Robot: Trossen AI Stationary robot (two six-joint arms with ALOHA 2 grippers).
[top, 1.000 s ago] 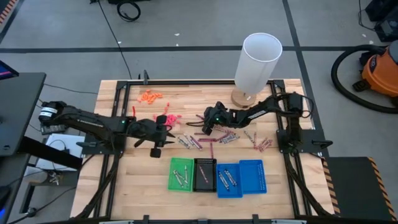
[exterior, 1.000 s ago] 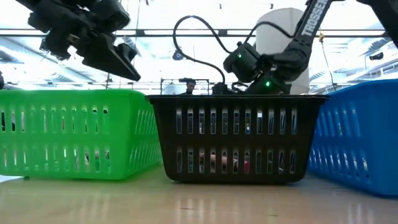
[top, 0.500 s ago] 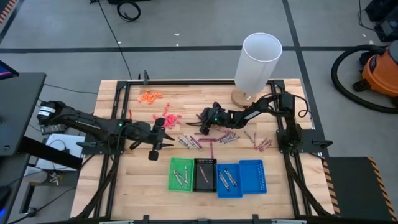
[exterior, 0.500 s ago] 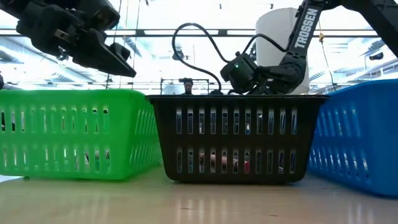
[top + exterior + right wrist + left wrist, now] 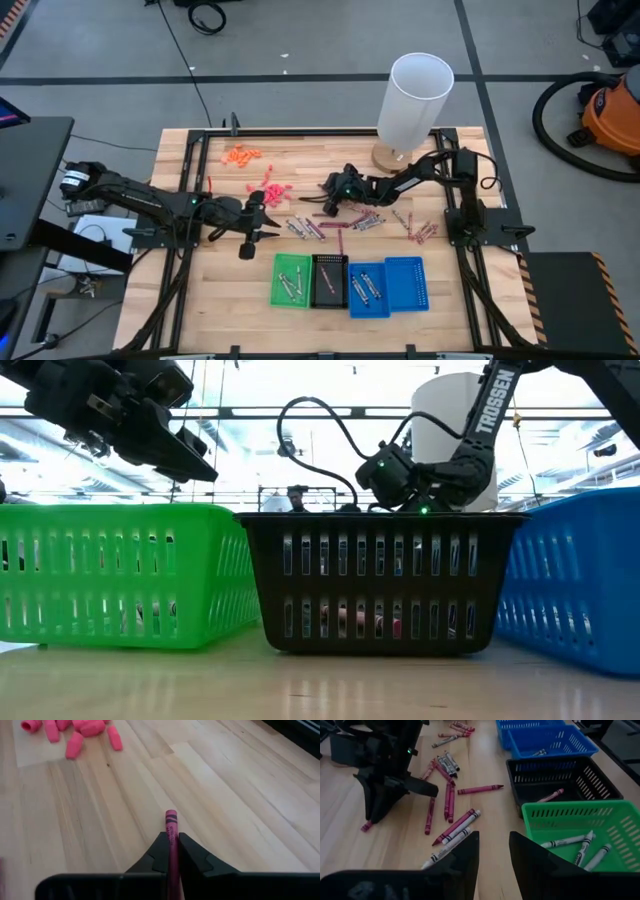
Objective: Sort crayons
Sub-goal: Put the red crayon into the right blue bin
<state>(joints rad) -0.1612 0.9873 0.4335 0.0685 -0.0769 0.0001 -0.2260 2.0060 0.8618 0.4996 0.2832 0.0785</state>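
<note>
I see a magenta crayon (image 5: pixel 171 845) pinched between the right gripper's (image 5: pixel 171 851) closed fingers, low over the table (image 5: pixel 240 795) behind the black tray (image 5: pixel 329 279) (pink bits (image 5: pixel 75 732) lie farther off). More crayons (image 5: pixel 310 228) lie scattered between both arms. My left gripper (image 5: pixel 492 852) hovers near the green tray (image 5: pixel 580 820), fingers parted, holding nothing.

Wooden table (image 5: pixel 230 290) carries crayons (image 5: pixel 312 229) and trays (image 5: pixel 348 285).

Matt wood table (image 5: pixel 240 795) — glossy plastic trays (image 5: pixel 380 575)
</note>
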